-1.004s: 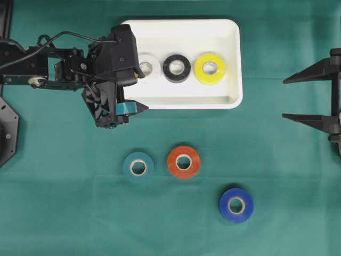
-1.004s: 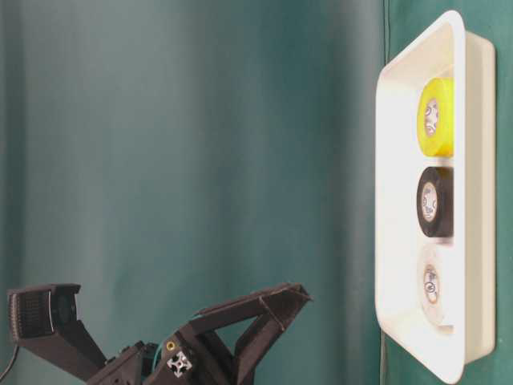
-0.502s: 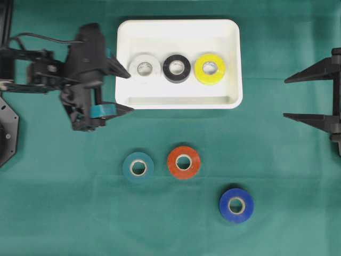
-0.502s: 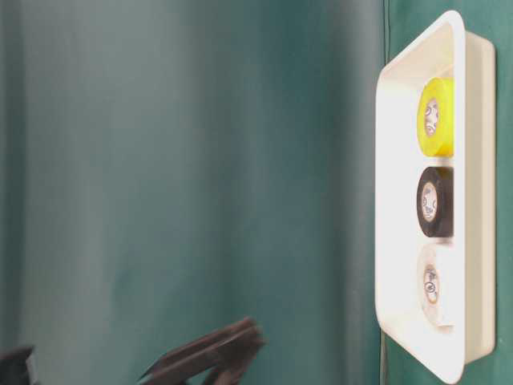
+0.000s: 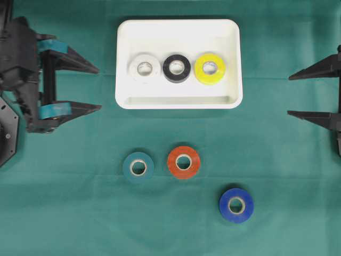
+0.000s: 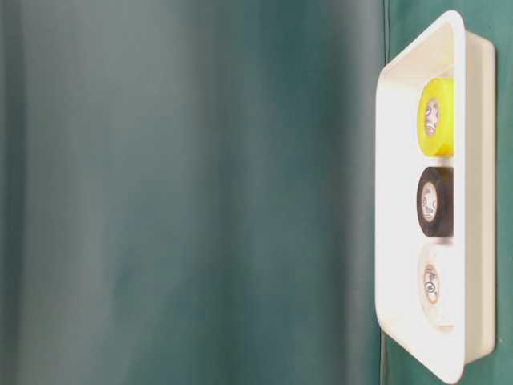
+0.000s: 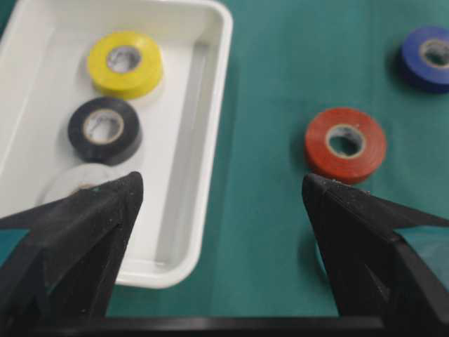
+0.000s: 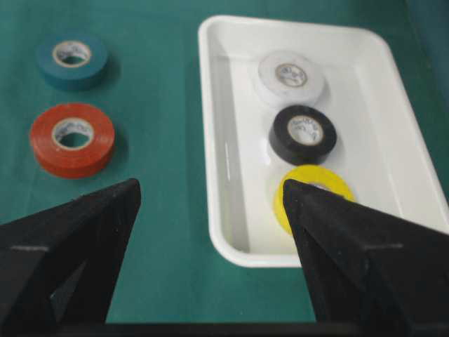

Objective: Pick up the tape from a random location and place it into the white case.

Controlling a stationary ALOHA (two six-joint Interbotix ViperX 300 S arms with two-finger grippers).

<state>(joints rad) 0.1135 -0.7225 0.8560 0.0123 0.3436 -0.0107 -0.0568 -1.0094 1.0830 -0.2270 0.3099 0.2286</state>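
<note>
Left gripper (image 5: 96, 88) agape overhead, absent table-level; white case (image 6: 461, 200) in both

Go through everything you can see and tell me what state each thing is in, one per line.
white case: flat on the cloth, holding three rolls
white tape: lying flat in the case
black tape: flat in the case
yellow tape: flat in the case
teal tape: flat on the cloth
orange tape: flat on the cloth
blue tape: flat on the cloth
left gripper: jaws open, empty
right gripper: jaws open, empty
</note>
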